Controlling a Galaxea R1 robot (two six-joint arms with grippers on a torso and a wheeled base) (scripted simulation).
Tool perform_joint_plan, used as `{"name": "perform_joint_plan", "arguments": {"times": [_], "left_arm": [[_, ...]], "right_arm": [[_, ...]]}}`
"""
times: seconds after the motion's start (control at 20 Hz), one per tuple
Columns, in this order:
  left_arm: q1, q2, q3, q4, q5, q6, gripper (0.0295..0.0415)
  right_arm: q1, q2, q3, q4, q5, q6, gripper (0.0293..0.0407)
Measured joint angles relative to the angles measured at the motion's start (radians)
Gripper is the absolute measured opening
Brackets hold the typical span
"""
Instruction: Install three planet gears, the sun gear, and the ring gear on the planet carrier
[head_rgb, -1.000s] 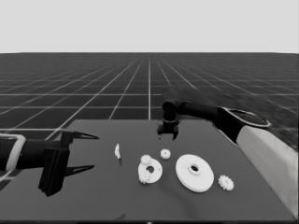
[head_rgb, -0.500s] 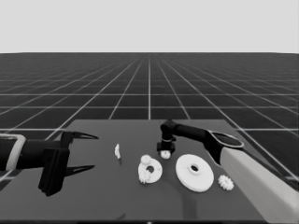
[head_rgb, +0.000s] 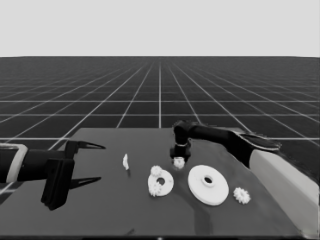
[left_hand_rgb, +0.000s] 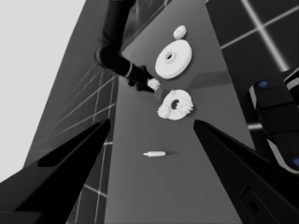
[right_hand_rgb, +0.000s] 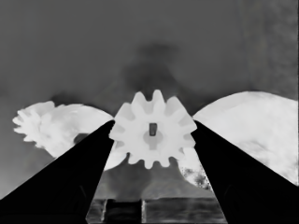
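Right gripper (head_rgb: 178, 161) has dropped at centre frame, jaws now closed on a gear (right_hand_rgb: 153, 129) just behind and right of the smaller round part (head_rgb: 161, 183); seating comes next. Left gripper (head_rgb: 90, 162) waits, open, at left.

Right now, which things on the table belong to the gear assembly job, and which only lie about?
Belonging to the job:
smaller round part, two gears on it
gear between the right gripper fingers
gear at the right
larger round part

Lying about:
thin white piece
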Motion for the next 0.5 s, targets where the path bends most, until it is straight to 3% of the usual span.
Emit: {"name": "perform_joint_plan", "arguments": {"times": [0.05,0.15,0.45,0.5], "left_arm": [[0.0,0.0,0.0,0.0,0.0,0.0,0.0385],[0.0,0.0,0.0,0.0,0.0,0.0,0.0385],[0.0,0.0,0.0,0.0,0.0,0.0,0.0385],[0.0,0.0,0.0,0.0,0.0,0.0,0.0385]], "right_arm": [[0.111,-0.021,0.054,0.077,-0.049,0.028,0.0312],[0.214,-0.008,0.029,0.156,-0.086,0.014,0.0312],[0.256,0.009,-0.013,0.194,-0.105,-0.01,0.0312],[0.259,-0.059,0.238,0.198,-0.101,0.185,0.0312]]}}
